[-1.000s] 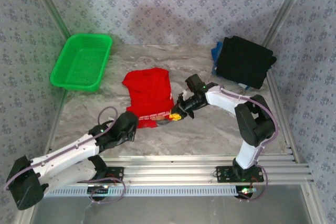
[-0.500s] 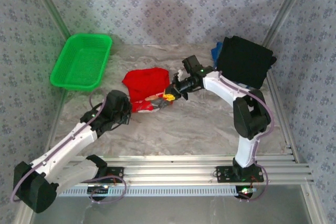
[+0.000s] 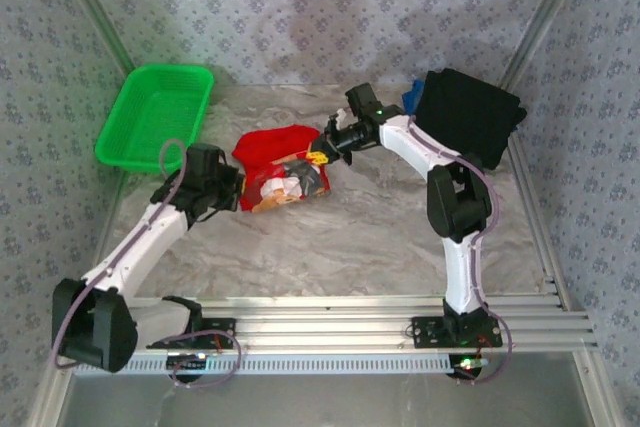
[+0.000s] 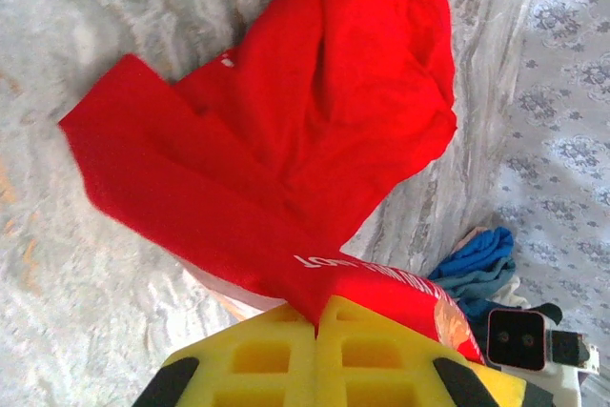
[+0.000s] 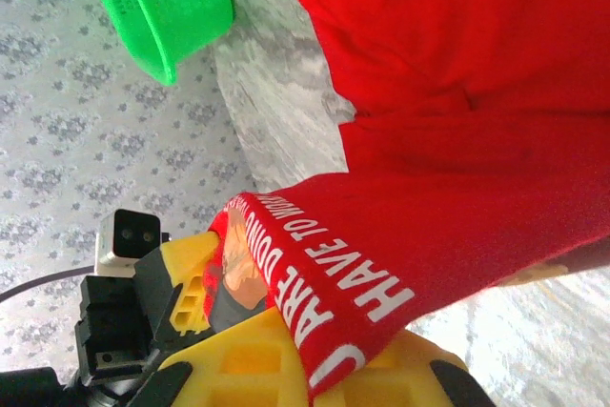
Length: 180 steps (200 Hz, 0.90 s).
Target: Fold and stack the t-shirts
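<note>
— On the marble table [image 3: 380,237], nearest the arms, what's happening?

— The left gripper [image 3: 236,195] and the right gripper [image 3: 322,152] are each clamped on one end of the red t-shirt's [image 3: 280,144] near edge, holding it raised over the body, print upward: apparently mid-fold.

— And farther back?

— The black t-shirt [image 3: 465,117] lies folded on the blue t-shirt [image 3: 411,99] at far right, likely the stack. The green basket [image 3: 155,117] sits far left.
</note>
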Each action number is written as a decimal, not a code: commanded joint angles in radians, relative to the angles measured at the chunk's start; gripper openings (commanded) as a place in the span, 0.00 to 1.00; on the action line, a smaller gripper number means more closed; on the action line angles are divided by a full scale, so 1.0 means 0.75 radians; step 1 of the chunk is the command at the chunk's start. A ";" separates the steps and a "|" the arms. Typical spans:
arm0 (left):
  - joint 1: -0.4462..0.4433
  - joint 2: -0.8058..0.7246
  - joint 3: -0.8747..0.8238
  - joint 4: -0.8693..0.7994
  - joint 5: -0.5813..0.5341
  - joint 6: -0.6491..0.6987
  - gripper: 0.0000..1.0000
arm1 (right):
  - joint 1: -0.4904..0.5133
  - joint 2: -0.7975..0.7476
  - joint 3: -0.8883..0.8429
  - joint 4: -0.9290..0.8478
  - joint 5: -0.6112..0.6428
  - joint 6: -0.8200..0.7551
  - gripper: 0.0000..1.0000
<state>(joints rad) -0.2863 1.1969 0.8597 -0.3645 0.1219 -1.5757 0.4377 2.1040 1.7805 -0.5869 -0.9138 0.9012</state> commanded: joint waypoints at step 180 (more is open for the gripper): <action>0.246 0.579 0.364 0.207 0.316 0.261 0.00 | -0.122 0.470 0.505 0.223 0.006 0.231 0.00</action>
<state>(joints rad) -0.1284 1.5986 1.0809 -0.2306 0.3439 -1.4120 0.3752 2.4130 2.1090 -0.4606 -0.9176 1.0367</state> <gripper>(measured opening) 0.043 0.075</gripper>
